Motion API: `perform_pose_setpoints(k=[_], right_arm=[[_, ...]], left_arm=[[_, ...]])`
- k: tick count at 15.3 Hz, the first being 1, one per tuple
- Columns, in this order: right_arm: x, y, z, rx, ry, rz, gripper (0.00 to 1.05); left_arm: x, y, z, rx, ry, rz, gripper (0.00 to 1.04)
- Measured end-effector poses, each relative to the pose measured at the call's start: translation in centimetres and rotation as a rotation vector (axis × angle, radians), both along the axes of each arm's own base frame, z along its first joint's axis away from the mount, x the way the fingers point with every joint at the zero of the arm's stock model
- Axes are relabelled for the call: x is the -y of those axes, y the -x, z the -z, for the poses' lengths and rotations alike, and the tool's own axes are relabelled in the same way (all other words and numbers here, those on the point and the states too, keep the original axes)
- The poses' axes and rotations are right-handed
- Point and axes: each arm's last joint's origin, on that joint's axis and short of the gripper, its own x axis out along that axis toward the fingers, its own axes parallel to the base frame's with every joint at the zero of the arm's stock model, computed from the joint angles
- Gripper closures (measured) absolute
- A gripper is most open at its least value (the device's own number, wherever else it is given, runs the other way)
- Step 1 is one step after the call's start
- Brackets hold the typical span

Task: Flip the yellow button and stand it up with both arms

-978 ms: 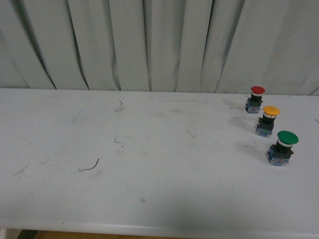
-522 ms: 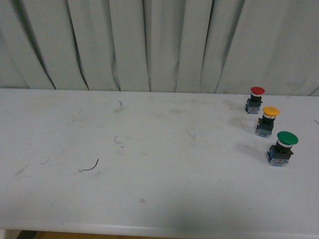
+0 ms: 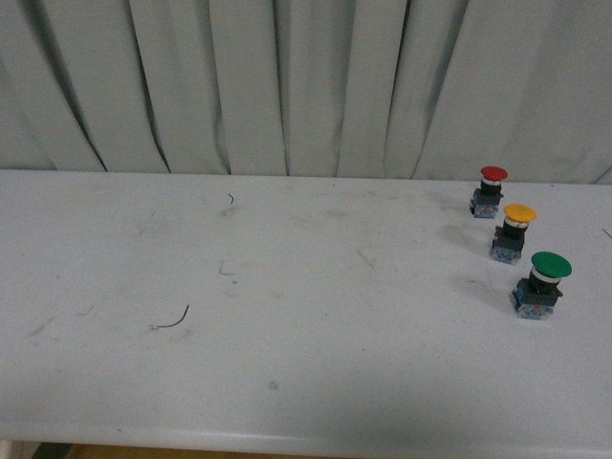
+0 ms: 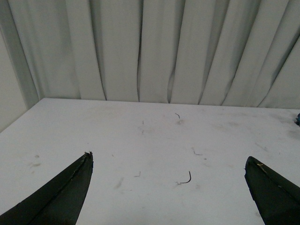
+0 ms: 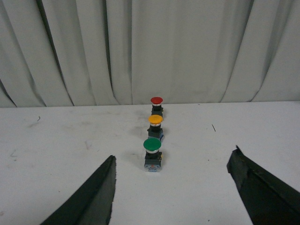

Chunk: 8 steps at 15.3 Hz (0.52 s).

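Note:
The yellow button [image 3: 513, 231] stands upright, cap up, on the white table at the far right, between a red-capped switch [image 3: 490, 190] and a larger green-capped switch [image 3: 541, 284]. In the right wrist view the yellow button [image 5: 155, 125] stands in the middle of that row, beyond the green one. My right gripper [image 5: 174, 155] is open and empty, well short of the row. My left gripper [image 4: 168, 156] is open and empty over bare table, far from the buttons. Neither arm shows in the front view.
The red switch [image 5: 156, 106] and green switch [image 5: 153, 153] flank the yellow one closely. A small curved black wire scrap [image 3: 173, 319] lies on the table's left part and shows in the left wrist view [image 4: 186, 178]. A grey curtain [image 3: 287, 86] hangs behind the table.

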Motion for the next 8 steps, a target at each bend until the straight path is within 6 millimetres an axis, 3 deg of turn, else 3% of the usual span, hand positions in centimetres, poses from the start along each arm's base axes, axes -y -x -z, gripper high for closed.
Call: perform_pose_setpoints(k=[2,3,8], right_arm=[[0.00,0.00,0.00,0.000,0.000,0.000,0.12],[0.00,0.00,0.00,0.000,0.000,0.000,0.05],[0.00,0.00,0.00,0.000,0.000,0.000,0.06]], left_arm=[[0.00,0.00,0.00,0.000,0.000,0.000,0.07],[0.00,0.00,0.00,0.000,0.000,0.000,0.07],[0.00,0.00,0.00,0.000,0.000,0.000,0.07]])
